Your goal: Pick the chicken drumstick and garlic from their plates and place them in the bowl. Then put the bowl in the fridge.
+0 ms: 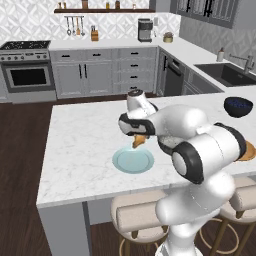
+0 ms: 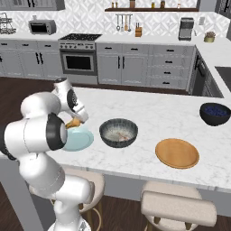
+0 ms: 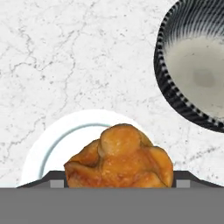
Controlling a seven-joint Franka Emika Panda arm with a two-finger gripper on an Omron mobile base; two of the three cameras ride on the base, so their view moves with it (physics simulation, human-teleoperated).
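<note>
The tool (image 3: pixel 118 181) pinches the drumstick (image 3: pixel 119 157) just above the blue plate (image 3: pixel 52 148), beside the bowl (image 3: pixel 197 74). The grip looks shallow on a lumpy shape; a quick swing toward the bowl could drop it on the worktop (image 3: pixel 65 57).

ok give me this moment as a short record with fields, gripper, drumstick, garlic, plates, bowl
gripper: gripper closed on the chicken drumstick, above the blue-green plate
drumstick: held off the plate, between the fingers
garlic: pale lump inside the bowl, likely the garlic
plates: blue-green plate bare; orange-tan plate bare, on the far side of the bowl from the blue-green plate
bowl: on the marble counter between the two plates
other: dark blue bowl further along the counter
</note>
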